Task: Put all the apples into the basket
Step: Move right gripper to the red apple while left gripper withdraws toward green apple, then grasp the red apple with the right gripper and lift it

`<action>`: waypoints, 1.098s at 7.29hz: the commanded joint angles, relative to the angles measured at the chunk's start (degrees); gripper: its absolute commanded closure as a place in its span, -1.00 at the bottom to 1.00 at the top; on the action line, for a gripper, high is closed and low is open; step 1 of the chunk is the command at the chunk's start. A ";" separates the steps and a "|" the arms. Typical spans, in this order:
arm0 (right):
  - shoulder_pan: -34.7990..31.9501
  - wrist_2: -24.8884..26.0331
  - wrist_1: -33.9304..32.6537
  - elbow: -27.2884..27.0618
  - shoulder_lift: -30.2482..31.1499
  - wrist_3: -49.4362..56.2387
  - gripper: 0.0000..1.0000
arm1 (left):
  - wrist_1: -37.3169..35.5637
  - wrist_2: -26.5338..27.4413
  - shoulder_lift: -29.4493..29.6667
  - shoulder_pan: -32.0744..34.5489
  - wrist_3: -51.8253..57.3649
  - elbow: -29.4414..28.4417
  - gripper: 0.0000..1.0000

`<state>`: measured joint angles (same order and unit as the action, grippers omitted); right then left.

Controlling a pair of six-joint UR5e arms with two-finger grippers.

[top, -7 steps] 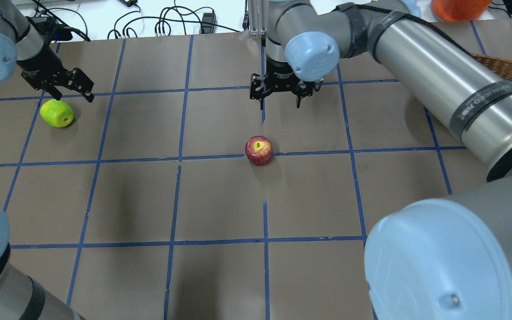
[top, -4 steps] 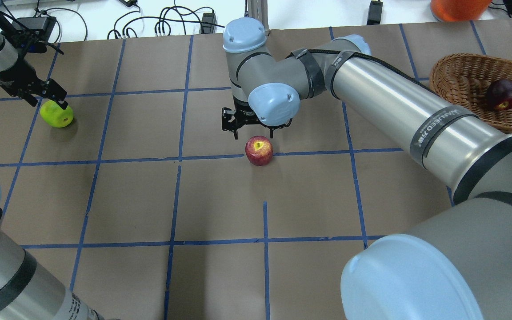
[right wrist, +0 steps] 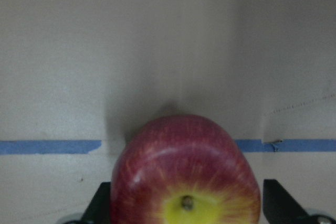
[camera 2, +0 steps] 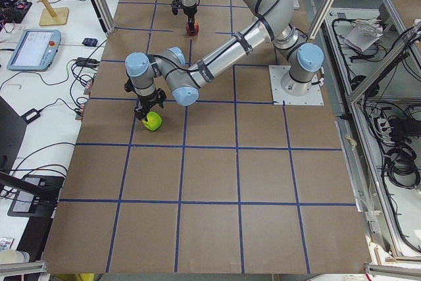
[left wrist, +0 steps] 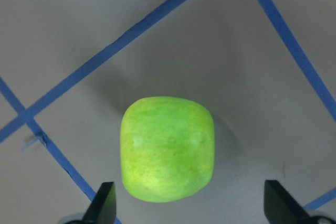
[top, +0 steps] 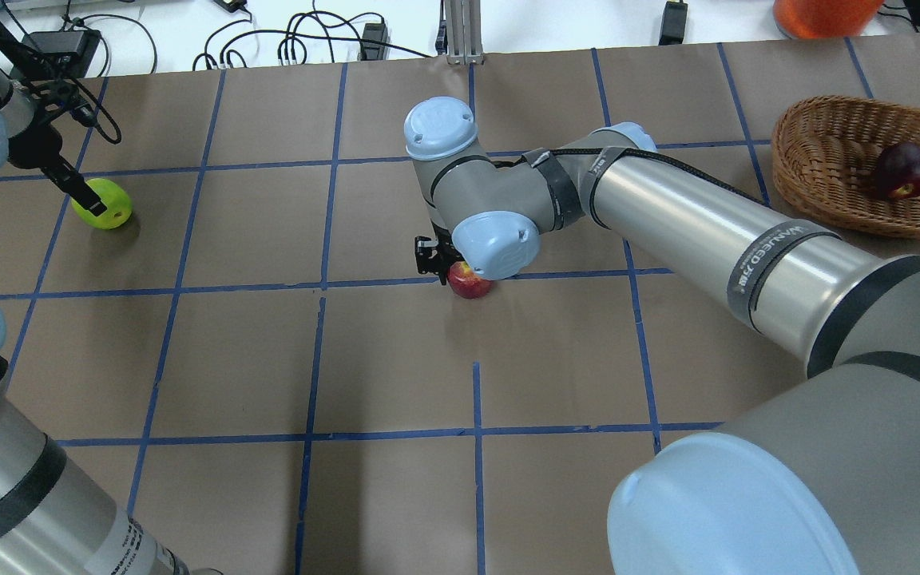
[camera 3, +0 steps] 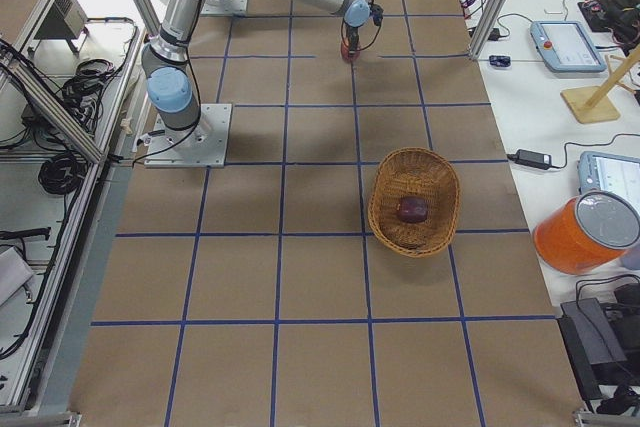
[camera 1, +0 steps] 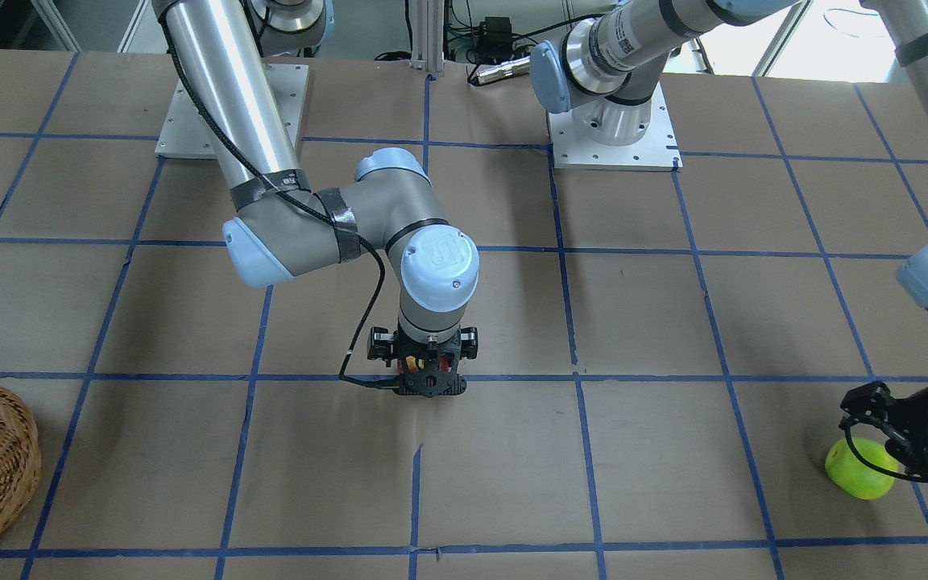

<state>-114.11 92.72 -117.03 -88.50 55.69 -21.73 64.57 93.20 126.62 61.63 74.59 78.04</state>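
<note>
Red apple (right wrist: 184,182) between parted right fingers (right wrist: 98,207), half hidden overhead, left fingers (left wrist: 103,204) parted, still above green apple (left wrist: 168,148)

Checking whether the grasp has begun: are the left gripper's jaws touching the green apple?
Apart. The left wrist view shows bare table between the green apple and each finger of the open left gripper.

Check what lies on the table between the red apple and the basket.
Nothing: only bare brown paper lies between the red apple and the basket, clearest in the exterior right view. In the overhead view the right arm hides part of that stretch.
</note>
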 commanded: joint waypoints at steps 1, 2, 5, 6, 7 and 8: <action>0.11 -1.56 -1.44 0.34 0.82 0.81 0.99 | -1.63 0.14 1.61 -0.02 6.53 0.53 -1.00; 1.33 -3.84 -1.54 0.78 2.13 0.99 1.00 | -1.99 0.14 2.66 -0.02 6.44 0.44 -1.00; 19.72 1.28 11.09 8.58 10.56 17.41 1.00 | -4.28 0.31 4.25 -0.02 6.18 -0.51 -1.00; 26.33 2.54 13.38 10.35 10.93 26.91 1.00 | -4.28 0.40 4.08 -0.11 5.74 -1.05 -1.00; 32.57 5.86 12.88 10.62 10.67 38.31 1.00 | -5.06 0.32 4.08 -0.11 5.56 -1.22 -1.00; 39.07 6.41 12.01 10.63 9.71 48.09 1.00 | -5.94 0.31 4.25 -0.11 5.30 -1.31 -1.00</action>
<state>-83.57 97.23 -104.69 -78.34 66.05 13.11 59.57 93.54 130.75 61.53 80.21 76.97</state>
